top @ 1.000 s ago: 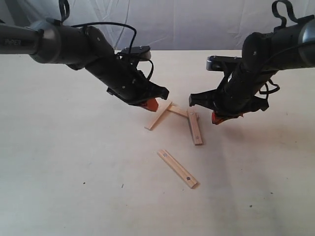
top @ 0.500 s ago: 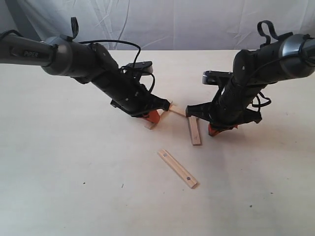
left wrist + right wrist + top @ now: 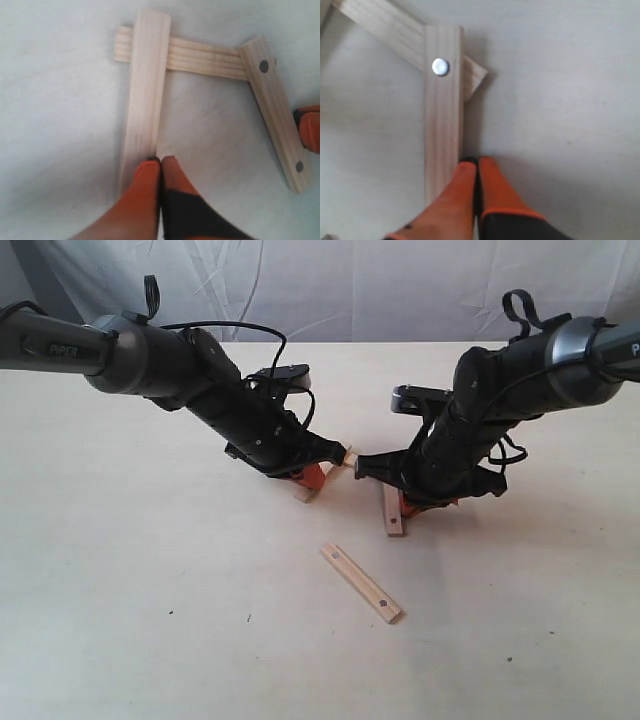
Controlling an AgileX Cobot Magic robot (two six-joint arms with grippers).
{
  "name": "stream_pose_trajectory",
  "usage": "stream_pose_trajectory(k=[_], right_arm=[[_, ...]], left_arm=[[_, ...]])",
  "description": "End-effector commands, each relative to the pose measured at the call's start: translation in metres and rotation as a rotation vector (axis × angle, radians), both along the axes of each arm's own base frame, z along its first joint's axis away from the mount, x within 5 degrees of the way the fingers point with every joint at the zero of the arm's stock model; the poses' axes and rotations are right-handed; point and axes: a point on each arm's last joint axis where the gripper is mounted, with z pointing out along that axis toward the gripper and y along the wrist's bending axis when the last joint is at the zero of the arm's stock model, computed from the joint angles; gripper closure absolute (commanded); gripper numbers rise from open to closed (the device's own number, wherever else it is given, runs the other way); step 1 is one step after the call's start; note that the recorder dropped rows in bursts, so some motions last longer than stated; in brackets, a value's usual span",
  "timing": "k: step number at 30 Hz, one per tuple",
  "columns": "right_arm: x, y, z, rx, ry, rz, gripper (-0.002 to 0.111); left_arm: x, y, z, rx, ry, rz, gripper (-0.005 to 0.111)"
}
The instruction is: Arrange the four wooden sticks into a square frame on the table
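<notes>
Three sticks overlap in the left wrist view; only the exterior shows the fourth stick. Clenched, empty: left gripper, right gripper.

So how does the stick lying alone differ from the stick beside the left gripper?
The lone stick touches no other stick; the stick beside the left gripper lies across a third stick. The lone stick shows two dark dots; the other shows none. Both are pale flat wooden strips lying on the table.
</notes>
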Motion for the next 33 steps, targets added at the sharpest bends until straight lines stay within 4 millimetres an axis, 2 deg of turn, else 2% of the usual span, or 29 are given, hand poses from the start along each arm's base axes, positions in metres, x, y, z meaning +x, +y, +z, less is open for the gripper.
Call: stream_pose_trajectory(k=[1,13,20,23,25,26,27,30,31,33], right_arm=[[-0.004,0.004,-0.006,0.029,0.054,-0.032,0.108],[-0.001,0.011,-0.004,0.128,0.054,-0.146,0.108],[0.0,0.006,0.001,0.128,0.051,-0.151,0.108],[0.003,-0.006,0.02,0.121,0.018,-0.138,0.108],[0.003,-0.014,0.035,0.102,-0.008,-0.113,0.108],[-0.003,-0.02,0.053,0.041,-0.047,0.011,0.108],[-0.006,-0.022,0.06,0.005,-0.062,0.084,0.108],[-0.021,-0.013,0.074,-0.038,-0.059,0.234,0.108],[-0.03,-0.001,0.075,-0.059,-0.054,0.323,0.108],[-0.039,0.014,0.073,-0.075,-0.055,0.404,0.108]], left_arm=[[0.0,0.0,-0.002,0.007,-0.006,-0.001,0.107],[0.001,0.0,-0.002,0.008,-0.011,0.002,0.107],[0.0,-0.001,0.002,-0.003,-0.007,-0.001,0.107],[0.005,0.005,0.025,-0.011,-0.063,0.002,0.107],[0.007,0.014,0.049,-0.021,-0.114,0.012,0.107],[0.006,0.026,0.071,-0.023,-0.137,0.023,0.107],[0.004,0.036,0.081,-0.007,-0.137,0.04,0.107],[-0.005,0.066,0.102,0.117,-0.138,0.141,0.107],[-0.016,0.086,0.117,0.218,-0.173,0.206,0.107],[-0.034,0.099,0.131,0.251,-0.2,0.252,0.107]])
